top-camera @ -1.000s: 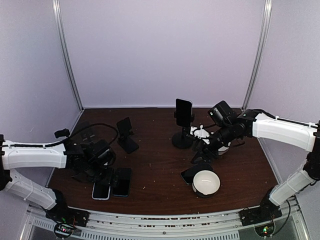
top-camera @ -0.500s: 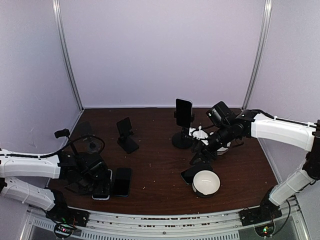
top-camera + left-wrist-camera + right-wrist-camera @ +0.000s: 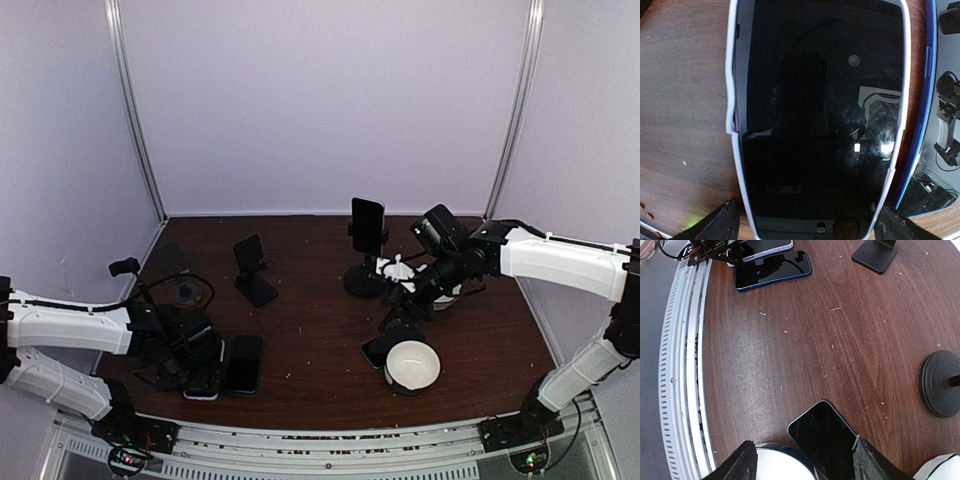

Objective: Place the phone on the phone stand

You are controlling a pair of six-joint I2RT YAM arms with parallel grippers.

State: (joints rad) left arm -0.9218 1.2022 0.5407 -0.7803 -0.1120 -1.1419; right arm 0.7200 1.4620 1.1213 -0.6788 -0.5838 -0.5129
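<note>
Hovering low, our left gripper (image 3: 807, 226) hangs with its dark fingertips spread wide, one on either side of the white-cased phone (image 3: 817, 115) and clear of its rounded rim. That phone lies flat, glossy black glass up, on the scuffed wood-grain surface (image 3: 685, 100), just beside a blue-edged phone (image 3: 930, 100). The empty angled phone stand (image 3: 252, 270) sits well apart, farther back. Our right gripper (image 3: 802, 465) is spread as well, above a third dark phone (image 3: 824, 437) and a smooth white bowl (image 3: 412, 365).

White-cased phone (image 3: 820, 120) cropped top and bottom, blue phone (image 3: 940, 100) cut by right edge
</note>
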